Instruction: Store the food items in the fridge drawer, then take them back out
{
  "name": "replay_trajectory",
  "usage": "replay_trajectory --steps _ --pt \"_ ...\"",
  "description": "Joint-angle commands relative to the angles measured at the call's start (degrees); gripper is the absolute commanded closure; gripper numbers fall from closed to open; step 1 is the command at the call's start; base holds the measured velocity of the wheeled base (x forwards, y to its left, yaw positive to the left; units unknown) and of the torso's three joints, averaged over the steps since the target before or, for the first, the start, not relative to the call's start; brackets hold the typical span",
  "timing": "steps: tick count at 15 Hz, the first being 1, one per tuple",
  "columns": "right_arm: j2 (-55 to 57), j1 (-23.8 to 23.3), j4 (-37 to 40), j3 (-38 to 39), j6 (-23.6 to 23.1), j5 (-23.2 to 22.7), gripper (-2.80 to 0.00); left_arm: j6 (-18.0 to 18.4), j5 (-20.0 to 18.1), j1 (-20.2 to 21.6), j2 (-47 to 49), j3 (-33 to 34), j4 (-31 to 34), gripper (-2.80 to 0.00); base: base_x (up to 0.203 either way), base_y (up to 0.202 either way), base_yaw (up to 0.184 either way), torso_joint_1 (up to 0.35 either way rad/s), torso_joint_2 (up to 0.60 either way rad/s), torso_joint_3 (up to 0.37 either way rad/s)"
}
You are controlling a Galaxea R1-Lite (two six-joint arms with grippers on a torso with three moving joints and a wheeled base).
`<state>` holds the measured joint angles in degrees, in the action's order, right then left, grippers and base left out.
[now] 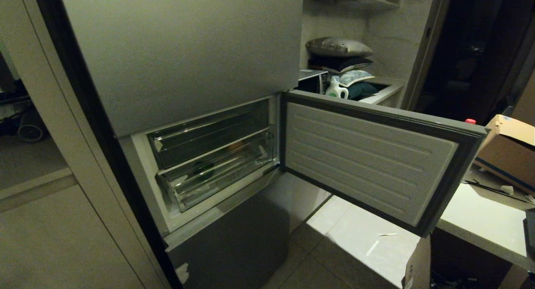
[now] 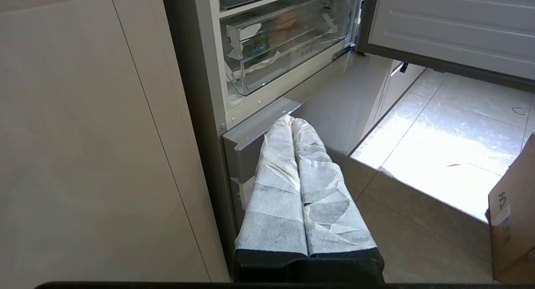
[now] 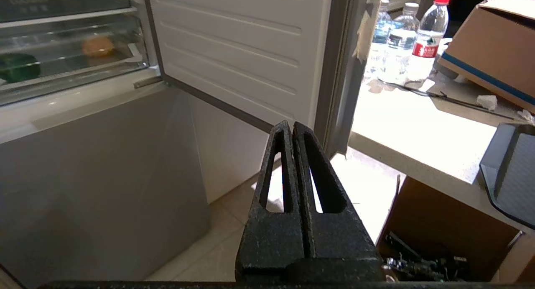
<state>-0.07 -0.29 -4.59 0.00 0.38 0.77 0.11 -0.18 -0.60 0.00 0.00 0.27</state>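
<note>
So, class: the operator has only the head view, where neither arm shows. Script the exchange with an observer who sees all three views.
Operator: Where are my grippers?
Observer: The left gripper, wrapped in white, points toward the lower fridge door, jaws together.
Operator: And the right?
Observer: The right gripper, bare black, jaws shut, points toward the open door.
Operator: What's behind that door?
Observer: Three water bottles on the counter.

A clear, ribbed fridge drawer (image 1: 217,172) holds green (image 3: 16,67) and orange food items (image 3: 98,46) beside a white-lined door (image 1: 368,159).
</note>
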Motion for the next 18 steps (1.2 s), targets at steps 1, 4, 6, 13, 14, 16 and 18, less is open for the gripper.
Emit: replay_trajectory --steps 1,4,6,13,14,16,18 --pt "0.2 -0.1 0.6 1.2 0.0 0.2 0.0 0.0 0.0 0.0 0.1 0.0 0.0 0.0 0.0 0.0 0.0 0.0 0.0 0.0" --pt "8.4 -0.2 5.3 -8.1 1.9 1.1 0.0 0.1 0.0 0.0 0.1 0.0 0.0 0.0 0.0 0.0 0.0 0.0 0.0 0.0" --pt "19.1 -1.8 7.0 -15.4 5.9 1.5 0.0 0.0 0.0 0.0 0.1 0.0 0.0 0.0 0.0 0.0 0.0 0.0 0.0 0.0" --pt "64.7 -28.1 -7.7 -31.4 15.4 -9.6 0.0 0.1 0.0 0.0 0.1 0.0 0.0 0.0 0.0 0.0 0.0 0.0 0.0 0.0" --pt "70.0 -29.7 -11.3 -32.6 15.7 -10.5 0.0 0.0 0.0 0.0 0.1 0.0 0.0 0.0 0.0 0.0 0.0 0.0 0.0 0.0" --pt "79.5 -31.7 -16.6 -35.5 16.2 -11.7 0.0 0.0 0.0 0.0 0.1 0.0 0.0 0.0 0.0 0.0 0.0 0.0 0.0 0.0" --pt "88.2 -32.7 -19.5 -40.1 16.4 -12.4 0.0 0.0 0.0 0.0 0.1 0.0 0.0 0.0 0.0 0.0 0.0 0.0 0.0 0.0"
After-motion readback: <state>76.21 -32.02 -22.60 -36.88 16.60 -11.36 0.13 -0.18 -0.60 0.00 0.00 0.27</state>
